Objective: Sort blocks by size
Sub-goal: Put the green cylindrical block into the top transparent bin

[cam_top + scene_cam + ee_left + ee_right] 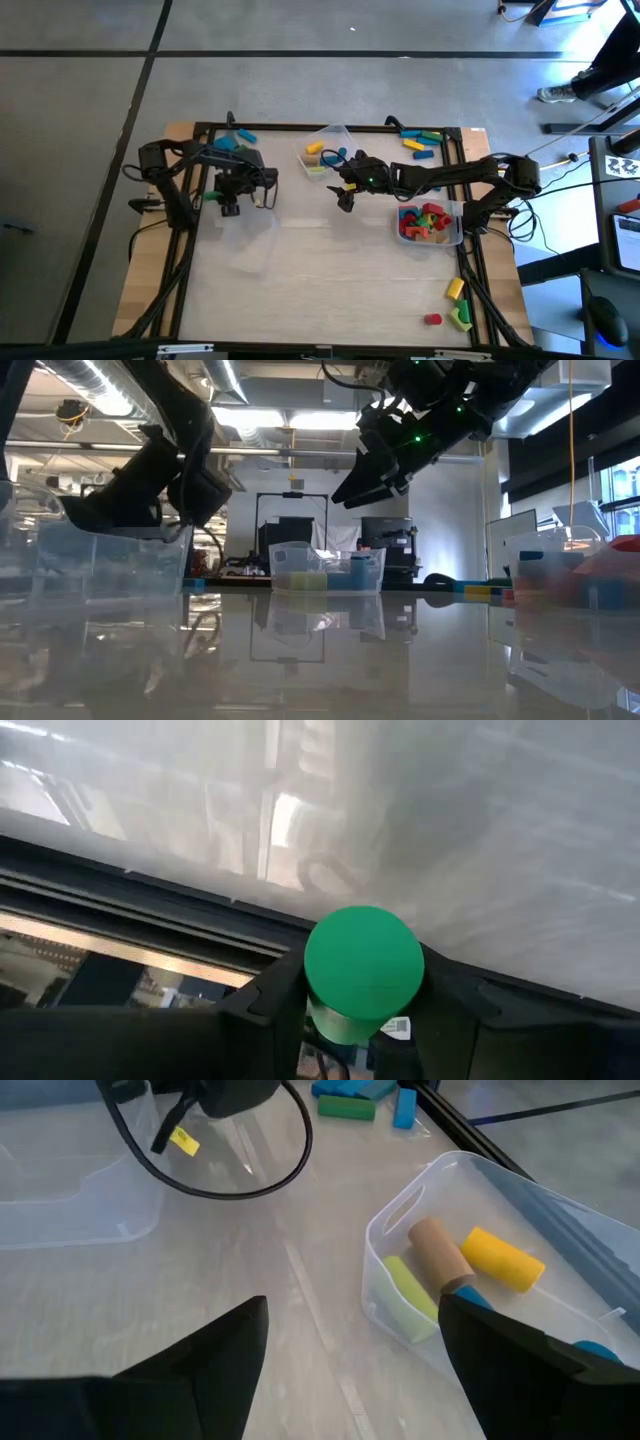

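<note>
Closest to the lens, in the left wrist view, a green cylinder block [362,972] sits pinched between the left gripper's [362,1020] two dark fingers, its round end facing the camera above the pale tabletop [320,260]. From above, that gripper [232,196] hangs over the table's left side, where a clear empty bin [70,1180] stands. The right gripper [344,193] is stretched toward the middle of the table with its fingers spread wide and nothing between them, raised well off the surface in the low view [368,478]. Just beside it is the clear back bin [500,1270], holding a yellow cylinder [502,1258], a tan cylinder [440,1250], a pale green bar [408,1292] and a blue piece partly hidden by a finger. A third bin [430,224] on the right is crowded with red, yellow and green short blocks. Loose blocks lie along the back edge [420,142], behind the left arm [238,138], and at the near right corner [452,304].
</note>
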